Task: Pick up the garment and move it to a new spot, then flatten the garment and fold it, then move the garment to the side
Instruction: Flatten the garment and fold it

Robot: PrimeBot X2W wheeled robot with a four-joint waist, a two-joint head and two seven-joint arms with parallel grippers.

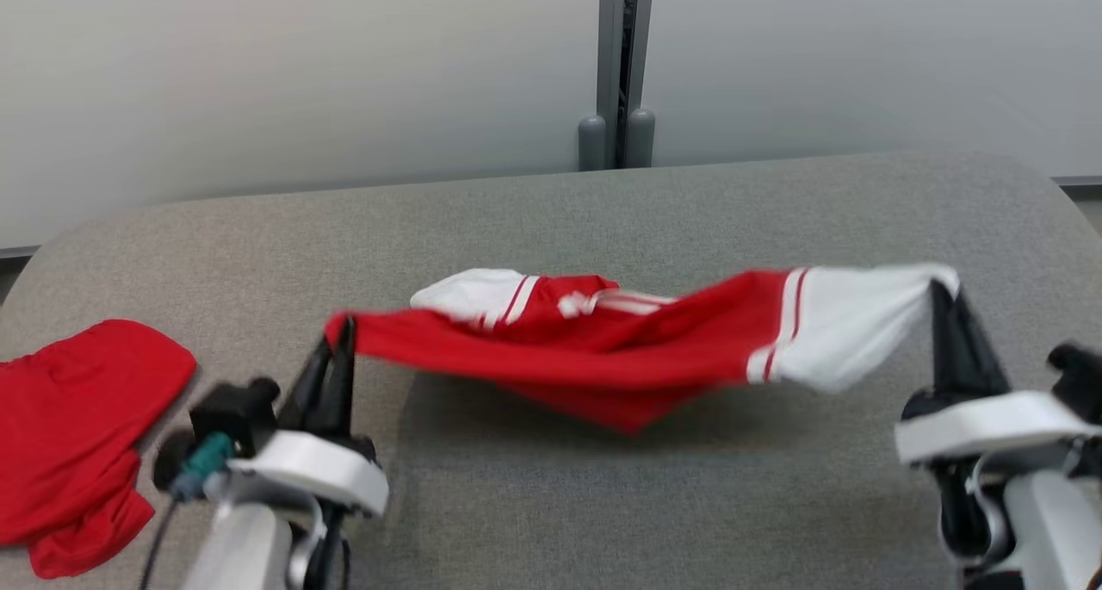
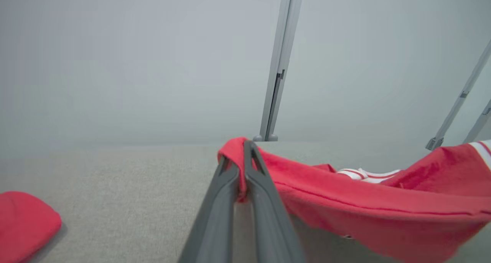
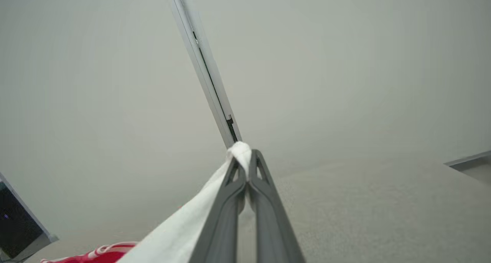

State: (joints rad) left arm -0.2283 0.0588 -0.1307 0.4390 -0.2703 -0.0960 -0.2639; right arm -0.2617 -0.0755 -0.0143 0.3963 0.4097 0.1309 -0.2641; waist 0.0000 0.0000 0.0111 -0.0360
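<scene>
- the garment (image 1: 585, 357), red with white sleeves and thin red-and-white stripes, hangs stretched between the two grippers above the grey table (image 1: 603, 504), sagging in the middle.
- the left gripper (image 1: 343, 327) is pinched tight on a red edge of the garment; in the left wrist view the red cloth wraps over the tips of its fingers (image 2: 264, 201), which lie almost together.
- the right gripper (image 1: 940, 288) is clamped on the end of a white sleeve; in the right wrist view a small tuft of white cloth sticks out between its fingertips (image 3: 268, 209).
- the other white sleeve lies bunched on top of the red body, nearer the left gripper and towards the far side.
- the lowest red fold casts a shadow on the table; it seems to hang just clear of the surface, though the head view is blurred there and contact cannot be ruled out.
- a second red cloth (image 1: 69, 418) lies crumpled on the table at the robot's left, well apart from the held garment.
- behind the table stands a pale wall with a grey upright post (image 1: 624, 65).
</scene>
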